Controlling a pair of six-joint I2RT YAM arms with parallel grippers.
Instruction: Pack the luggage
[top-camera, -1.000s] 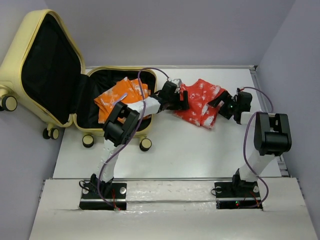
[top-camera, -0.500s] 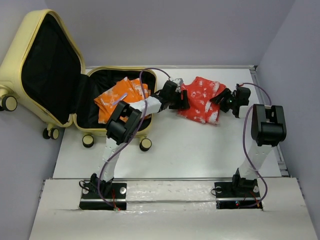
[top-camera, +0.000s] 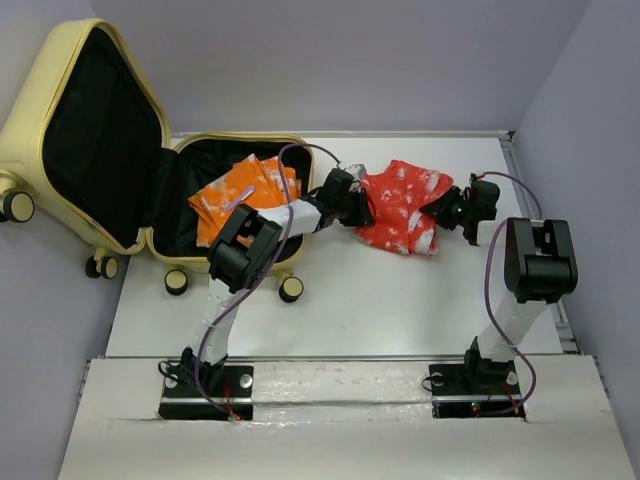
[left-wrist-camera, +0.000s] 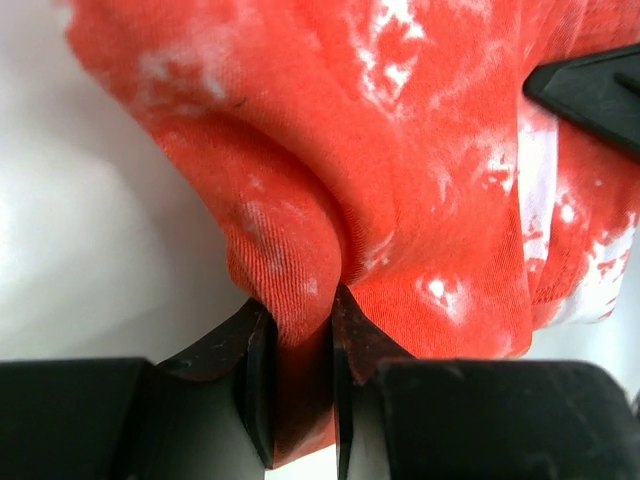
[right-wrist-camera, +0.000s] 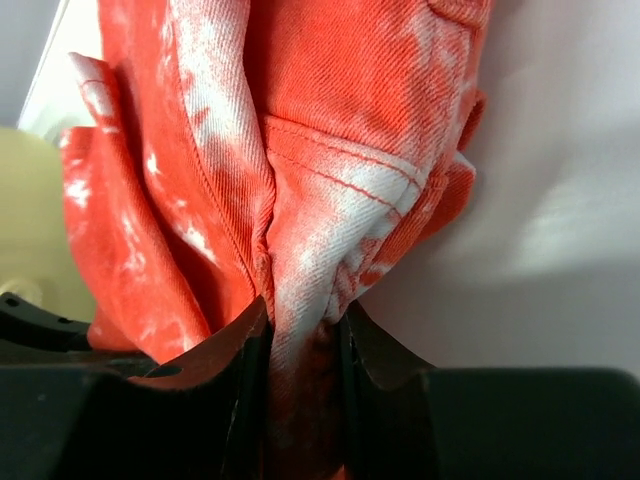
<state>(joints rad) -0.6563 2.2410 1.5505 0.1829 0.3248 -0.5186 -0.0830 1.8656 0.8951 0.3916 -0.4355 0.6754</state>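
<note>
the luggage (top-camera: 28, 140) sits at the far left of the table (top-camera: 380, 300). it is open, with its lid propped upright in the corner and its base half lying flat, black lining up. an orange garment (top-camera: 240, 195) lies folded in the right part of that base half.

just past the base's right rim, the left gripper (top-camera: 362, 208) is clamped onto the left edge of a red garment (top-camera: 405, 205). the left wrist view shows a fold of cloth squeezed between the two fingers (left-wrist-camera: 255, 380) with almost no gap. the red garment lies bunched on the table, outside the luggage. at its right edge the right gripper (top-camera: 442, 214) is likewise nipped onto a thick seam, and the cloth fills the narrow space between its jaws.

the step in hand looks like a two-handed grasp of this second garment. the next move probably calls for lifting both ends together, keeping them level, and carrying the garment leftward to set it on or beside the orange one. the base's rim is low but raised, so the cloth needs height to clear it. the left forearm crosses that corner of the luggage, which leaves little room there. the right arm has open table to its left and a wall close on its right.
</note>
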